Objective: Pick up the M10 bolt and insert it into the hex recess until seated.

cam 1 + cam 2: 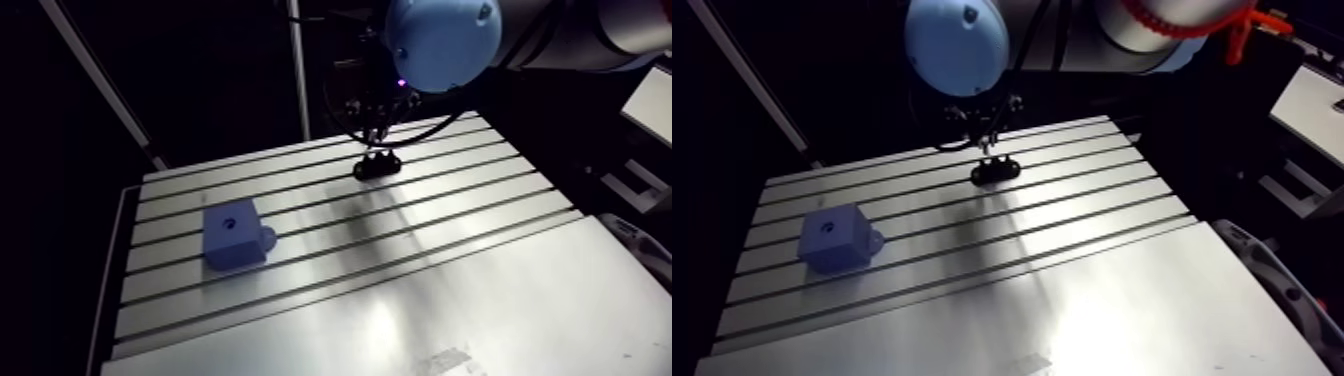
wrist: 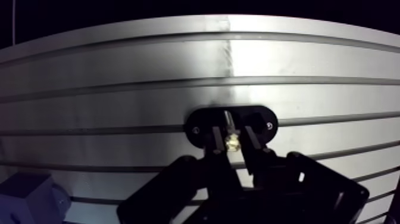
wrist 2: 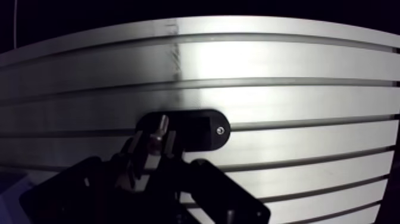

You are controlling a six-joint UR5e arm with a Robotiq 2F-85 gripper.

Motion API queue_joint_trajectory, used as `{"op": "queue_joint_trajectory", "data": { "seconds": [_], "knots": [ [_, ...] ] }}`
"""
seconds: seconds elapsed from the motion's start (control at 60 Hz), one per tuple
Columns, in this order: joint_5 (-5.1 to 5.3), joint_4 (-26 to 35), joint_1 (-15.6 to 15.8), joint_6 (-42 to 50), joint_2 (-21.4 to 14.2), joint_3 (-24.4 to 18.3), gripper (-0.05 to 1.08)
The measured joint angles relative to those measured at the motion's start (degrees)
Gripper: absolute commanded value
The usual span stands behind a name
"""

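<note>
a: one bolt (image 2: 230,126) to report: slim, pale shank, brassy head catching the light.
b: where exactly?
a: just above a black oval holder (image 2: 263,126), head toward the wrist camera, right at the tip of the gripper (image 2: 233,148).
b: gripped or not?
a: impossible to say; too dark down there to judge the claw's state.
b: and underneath?
a: a slotted aluminium table (image 1: 450,290), with the holder lying flat over one of the grooves, toward the far side. bright glare down the middle of the plate.
b: anything else on it?
a: a blue block (image 1: 232,238), well apart from the holder, nearer the left edge in the arm view. shows a small dark recess in its top face and a rounded stub on one side. shape of that recess too small to make out.
</note>
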Motion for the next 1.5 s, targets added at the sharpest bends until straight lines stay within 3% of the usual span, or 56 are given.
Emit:
{"op": "queue_joint_trajectory", "data": {
  "seconds": [0.283,0.55,0.767,0.933,1.083,1.5],
  "knots": [
    [-0.09,3.6,0.55,0.25,-3.53,-1.36,0.75],
    [-0.27,14.71,1.8,2.49,-7.57,-4.81,0.75],
    [-1.19,23.94,4.54,5.49,-9.78,-7.55,0.75],
    [-2.84,29.36,7.15,8.55,-10.31,-8.82,0.75],
    [-3.61,32.33,9.63,10.81,-10.33,-9.62,0.75],
    [-3.66,36.75,15.14,16.78,-9.09,-11.9,0.75]
  ]
}}
